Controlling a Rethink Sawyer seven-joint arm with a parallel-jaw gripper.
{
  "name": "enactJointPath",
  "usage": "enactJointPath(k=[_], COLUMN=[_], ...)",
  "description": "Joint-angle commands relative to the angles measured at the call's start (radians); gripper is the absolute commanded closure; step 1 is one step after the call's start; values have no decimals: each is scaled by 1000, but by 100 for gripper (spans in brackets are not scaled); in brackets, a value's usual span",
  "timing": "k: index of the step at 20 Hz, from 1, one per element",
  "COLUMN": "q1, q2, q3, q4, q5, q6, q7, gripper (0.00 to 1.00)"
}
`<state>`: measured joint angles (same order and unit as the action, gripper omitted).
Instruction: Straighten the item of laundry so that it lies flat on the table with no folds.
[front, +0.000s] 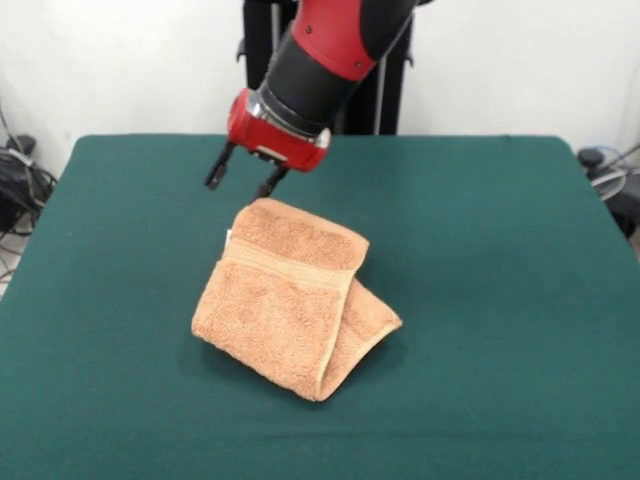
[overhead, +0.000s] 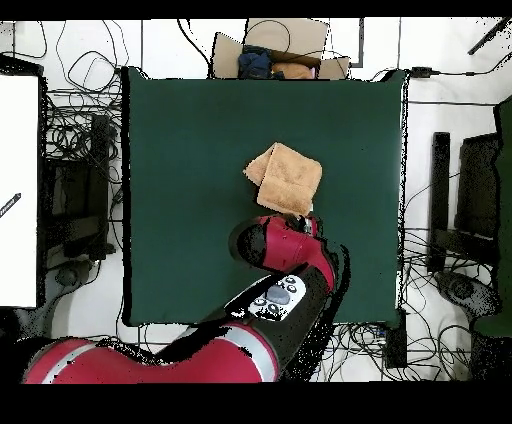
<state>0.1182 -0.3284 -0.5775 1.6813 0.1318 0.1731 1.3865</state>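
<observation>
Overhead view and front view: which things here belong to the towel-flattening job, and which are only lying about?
Belong to the job:
- folded towel
- green table
- hand, open, above the towel's far edge

Only lying about:
- cables on the floor
- cardboard box beyond the table

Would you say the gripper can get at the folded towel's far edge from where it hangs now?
Probably yes: the open gripper hangs just beyond the towel, and nothing stands between them on the table.
</observation>
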Motion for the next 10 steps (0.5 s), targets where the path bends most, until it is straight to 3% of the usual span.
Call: enactJointPath(k=[1,10], q1=[-33,-63], q2=[23,15], q3=[107,124], q4=[-72,-85], q5=[-40,-75], q6=[-17,-18], q7=[125,114], gripper=[0,0])
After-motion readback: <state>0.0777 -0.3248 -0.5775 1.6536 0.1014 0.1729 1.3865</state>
